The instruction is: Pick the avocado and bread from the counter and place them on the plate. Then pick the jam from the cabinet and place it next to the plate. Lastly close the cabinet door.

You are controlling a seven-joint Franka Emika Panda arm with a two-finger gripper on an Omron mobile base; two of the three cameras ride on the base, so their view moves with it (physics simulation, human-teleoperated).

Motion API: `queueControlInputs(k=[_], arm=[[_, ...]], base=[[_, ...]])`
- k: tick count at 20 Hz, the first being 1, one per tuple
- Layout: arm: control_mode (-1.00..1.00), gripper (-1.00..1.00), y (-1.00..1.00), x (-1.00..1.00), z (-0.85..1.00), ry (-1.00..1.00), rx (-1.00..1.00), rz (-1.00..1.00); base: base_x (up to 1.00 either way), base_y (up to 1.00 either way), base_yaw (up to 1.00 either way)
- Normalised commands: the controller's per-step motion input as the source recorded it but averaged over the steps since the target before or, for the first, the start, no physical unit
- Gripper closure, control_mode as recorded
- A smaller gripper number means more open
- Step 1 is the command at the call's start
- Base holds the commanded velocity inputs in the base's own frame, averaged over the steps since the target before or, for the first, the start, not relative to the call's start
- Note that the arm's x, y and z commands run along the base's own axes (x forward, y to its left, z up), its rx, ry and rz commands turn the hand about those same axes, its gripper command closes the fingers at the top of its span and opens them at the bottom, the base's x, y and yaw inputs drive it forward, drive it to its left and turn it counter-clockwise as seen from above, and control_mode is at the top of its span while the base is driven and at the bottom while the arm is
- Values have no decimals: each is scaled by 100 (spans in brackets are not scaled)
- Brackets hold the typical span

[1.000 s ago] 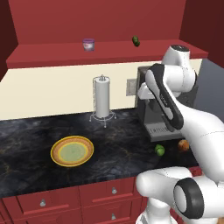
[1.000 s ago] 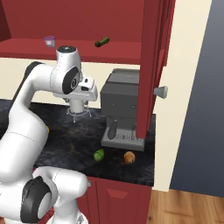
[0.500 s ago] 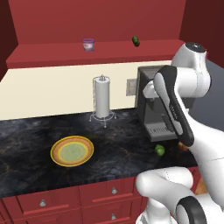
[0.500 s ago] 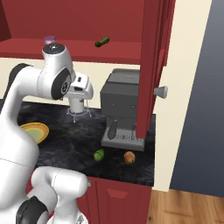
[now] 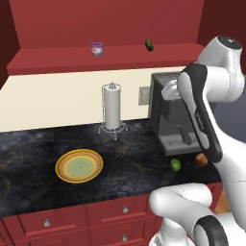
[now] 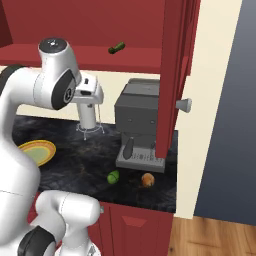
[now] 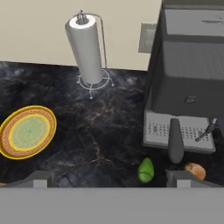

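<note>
Gripper (image 7: 109, 178) spread wide, empty, above counter (image 7: 109, 131). Avocado (image 7: 146, 170) and bread (image 7: 195, 170) near counter's front edge by coffee machine (image 7: 188, 87); plate (image 7: 27, 131) well apart; jam (image 5: 97, 49) on cabinet shelf (image 5: 57, 61).

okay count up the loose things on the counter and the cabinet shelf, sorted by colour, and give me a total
Green: 2, the avocado on the counter and a darker small oval item on the shelf
Brown-orange: 1, the bread
Yellow-rimmed: 1, the plate
Pink-purple: 1, the jam
White: 1, the paper-towel roll
Grey: 1, the coffee machine
Total: 7
</note>
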Motion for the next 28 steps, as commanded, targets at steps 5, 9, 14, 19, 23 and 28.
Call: queueControlInputs(k=[5, 9, 14, 19, 23, 28], arm=[[-100, -100, 6, -15, 47, -4, 0, 7], [-100, -100, 18, -15, 40, -4, 0, 5], [-100, -100, 22, -1, 36, -2, 0, 4], [-100, -100, 25, 0, 32, -3, 0, 7], [-100, -100, 35, 0, 22, -5, 0, 9], [-100, -100, 32, 0, 18, -15, -1, 8]], base=[[0, 0, 0], [0, 0, 0], [0, 0, 0], [0, 0, 0], [0, 0, 0], [0, 0, 0]])
